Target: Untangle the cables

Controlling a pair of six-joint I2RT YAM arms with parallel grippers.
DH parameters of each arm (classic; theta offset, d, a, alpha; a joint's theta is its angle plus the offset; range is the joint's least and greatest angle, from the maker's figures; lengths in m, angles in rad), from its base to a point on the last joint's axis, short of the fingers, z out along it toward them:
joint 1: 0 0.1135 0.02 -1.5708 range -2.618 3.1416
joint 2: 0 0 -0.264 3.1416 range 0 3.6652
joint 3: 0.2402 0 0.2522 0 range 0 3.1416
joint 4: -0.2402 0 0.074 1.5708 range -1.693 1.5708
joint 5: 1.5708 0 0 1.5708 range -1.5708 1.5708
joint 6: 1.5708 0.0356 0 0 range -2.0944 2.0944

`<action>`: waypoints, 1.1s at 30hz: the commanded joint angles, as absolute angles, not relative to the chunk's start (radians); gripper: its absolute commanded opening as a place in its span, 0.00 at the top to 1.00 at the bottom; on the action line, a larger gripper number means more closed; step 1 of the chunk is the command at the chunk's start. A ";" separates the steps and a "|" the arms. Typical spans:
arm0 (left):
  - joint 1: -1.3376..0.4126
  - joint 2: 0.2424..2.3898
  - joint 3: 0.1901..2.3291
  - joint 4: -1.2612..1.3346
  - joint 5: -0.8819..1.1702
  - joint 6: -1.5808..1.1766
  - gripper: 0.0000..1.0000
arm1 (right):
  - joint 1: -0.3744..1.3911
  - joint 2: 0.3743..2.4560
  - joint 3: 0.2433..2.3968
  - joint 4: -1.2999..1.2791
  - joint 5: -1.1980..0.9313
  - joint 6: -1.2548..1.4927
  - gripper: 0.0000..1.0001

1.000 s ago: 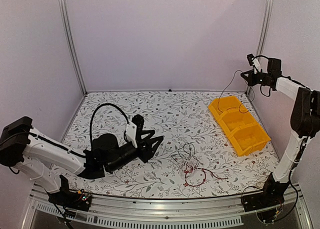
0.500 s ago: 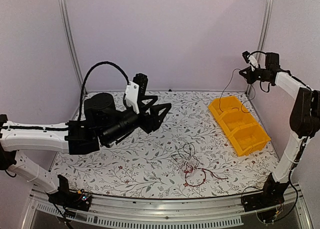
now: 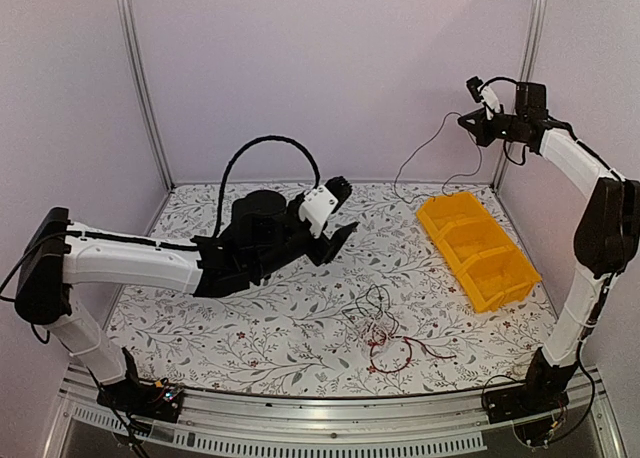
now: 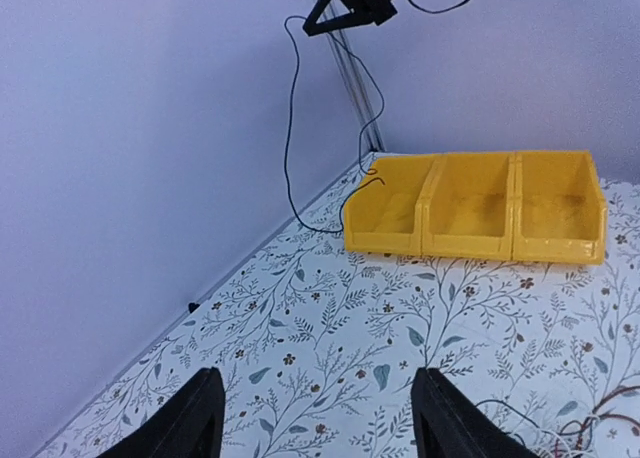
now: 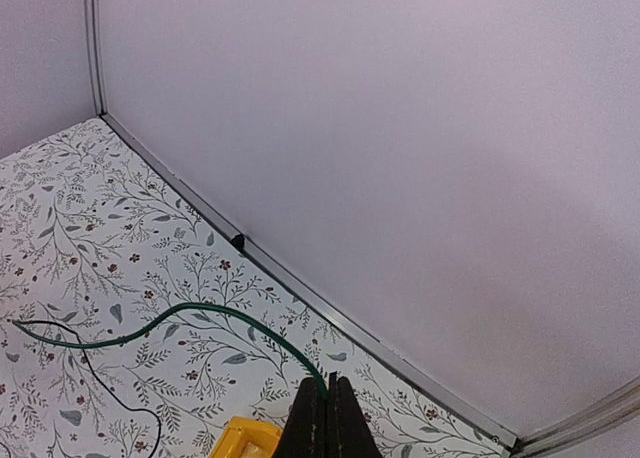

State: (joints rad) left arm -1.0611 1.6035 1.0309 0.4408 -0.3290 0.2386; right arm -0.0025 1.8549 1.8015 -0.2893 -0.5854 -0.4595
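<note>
Right end effector (image 3: 478,121) is clenched on one thin cable (image 3: 420,150), high over the far right corner of the desk (image 3: 250,328). Left end effector (image 3: 340,240) is released and empty, in the air over the desk's middle.

Only the top view gives me the rest of the cables (image 3: 380,338): a black and red knot lying near the near edge, right of centre. Left wrist catches just a sliver of it, cut off at the frame's bottom right.

Left wrist shows best how the held cable runs. It drops to the desk by the far edge, then loops up to the end compartment of the yellow bin (image 4: 470,208) on the right edge. I can't tell whether its tip sits inside.

Right wrist shows its fingers (image 5: 322,418) pressed together on the cable, which reads green there and black elsewhere. Only a corner of the bin shows in that view. I can't pick out any white strands against the floral print.
</note>
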 commanded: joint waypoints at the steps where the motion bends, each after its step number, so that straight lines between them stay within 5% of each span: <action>1: -0.976 1.567 0.954 0.546 -0.261 0.294 0.35 | -0.015 1.884 1.731 -0.287 -0.551 -0.442 1.00; 20: -1.009 1.547 0.939 0.518 -0.258 0.337 0.35 | -0.160 1.985 1.718 -0.259 -0.551 -0.304 1.00; 33: -1.035 1.535 0.954 0.496 -0.276 0.327 0.35 | -0.122 1.953 1.670 -0.429 -0.490 -0.530 1.00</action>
